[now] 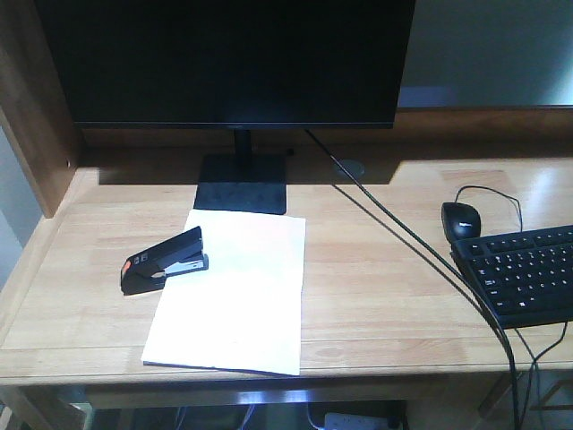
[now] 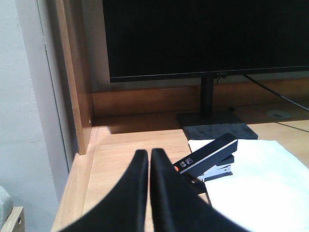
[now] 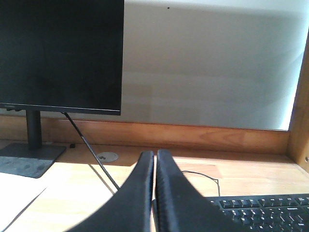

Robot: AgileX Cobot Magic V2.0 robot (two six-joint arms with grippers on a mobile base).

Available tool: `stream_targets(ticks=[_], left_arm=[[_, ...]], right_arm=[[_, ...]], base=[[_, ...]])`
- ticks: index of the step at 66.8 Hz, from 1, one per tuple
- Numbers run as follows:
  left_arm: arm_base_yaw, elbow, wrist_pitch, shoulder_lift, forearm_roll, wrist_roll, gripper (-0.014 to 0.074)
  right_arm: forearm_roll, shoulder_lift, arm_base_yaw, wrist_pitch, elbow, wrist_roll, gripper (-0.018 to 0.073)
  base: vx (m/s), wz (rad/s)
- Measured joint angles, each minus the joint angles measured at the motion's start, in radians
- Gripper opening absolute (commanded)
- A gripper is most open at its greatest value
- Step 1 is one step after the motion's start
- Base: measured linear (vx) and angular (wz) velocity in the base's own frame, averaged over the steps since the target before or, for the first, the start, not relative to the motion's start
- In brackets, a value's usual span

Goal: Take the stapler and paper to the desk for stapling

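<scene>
Wooden desk [image 1: 376, 296] with plank grain fills the front view, a dark monitor [image 1: 224, 58] at its raised back edge. Paper [image 1: 242, 305] lies flat just ahead of the monitor base [image 1: 242, 184]; stapler [image 1: 164, 261] straddles the sheet's left edge, orange end outward. Mouse [image 1: 462, 219] and keyboard [image 1: 524, 273] sit close together to the right. Neither arm appears here

Left wrist view: left gripper [image 2: 148, 153] is clenched and empty, well back from the stapler [image 2: 207, 157], beside a pale wall. Risk: a closed approach would shove the stapler and crease or drag the paper [image 2: 256, 183]

Right wrist view: right gripper [image 3: 154, 153] is likewise clenched, holding nothing, back from the desk [image 3: 72, 188], facing the keyboard [image 3: 260, 208]. Risk: snagging the monitor cable [image 3: 91, 154]
</scene>
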Motion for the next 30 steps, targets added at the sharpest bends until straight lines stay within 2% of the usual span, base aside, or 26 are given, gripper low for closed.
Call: stream_targets(ticks=[30], left_arm=[[0.0,0.0,0.0,0.0,0.0,0.0,-0.0007]], right_arm=[[0.0,0.0,0.0,0.0,0.0,0.0,-0.0009]], base=[[0.0,0.0]])
